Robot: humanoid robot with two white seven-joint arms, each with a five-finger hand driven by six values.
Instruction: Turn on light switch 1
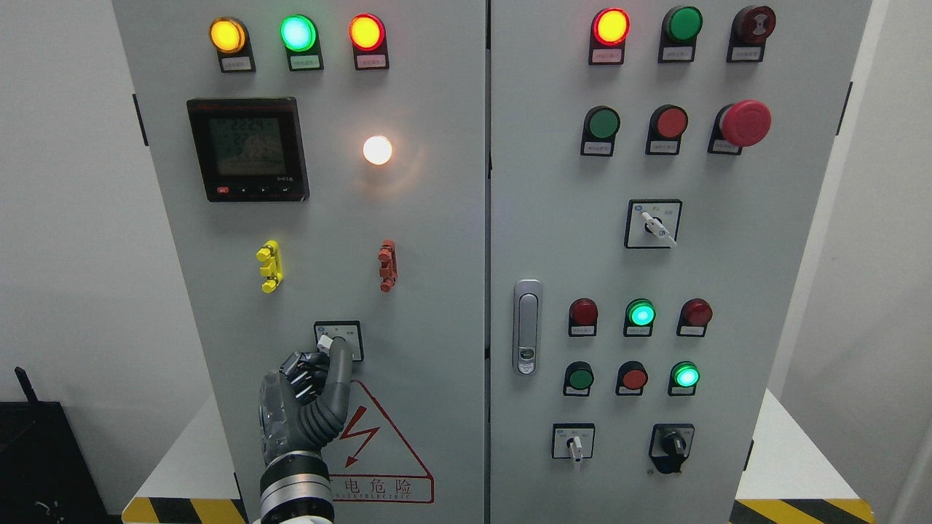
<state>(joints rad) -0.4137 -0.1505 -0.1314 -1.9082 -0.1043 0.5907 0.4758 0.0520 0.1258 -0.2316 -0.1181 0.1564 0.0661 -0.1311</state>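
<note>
A grey two-door electrical cabinet fills the view, standing against a pale wall; yellow-and-black hazard striping runs along the floor at both lower corners. The left door carries three lit indicator lamps along its top edge, a digital meter near its upper left corner, a glowing white lamp beside the meter, and two small fittings, one yellow and one red, at mid-height; the right door carries further lamps, push-buttons, a red mushroom stop button and three more rotary selectors.

The task's item, the light switch, is the rotary selector low on the left door, just above the red high-voltage warning triangle; its white knob shows at the fingertips.

The left hand rises from the bottom edge of the left door; its fingers are curled narrow, with one extended finger lying against the knob; whether the knob is pinched or only touched cannot be told. The right hand is not visible.

Procedure for the step in hand, as judged here: keep contact on the knob's lever, not its faceplate; apply torque about the knob's own axis, avoiding a push into the door; rotate until the detent seats; confirm by the pointer's new position; withdraw straight back, clear of the warning label and the neighbouring fittings. The white lamp is lit, so the switch may already be on or nearly so.
</note>
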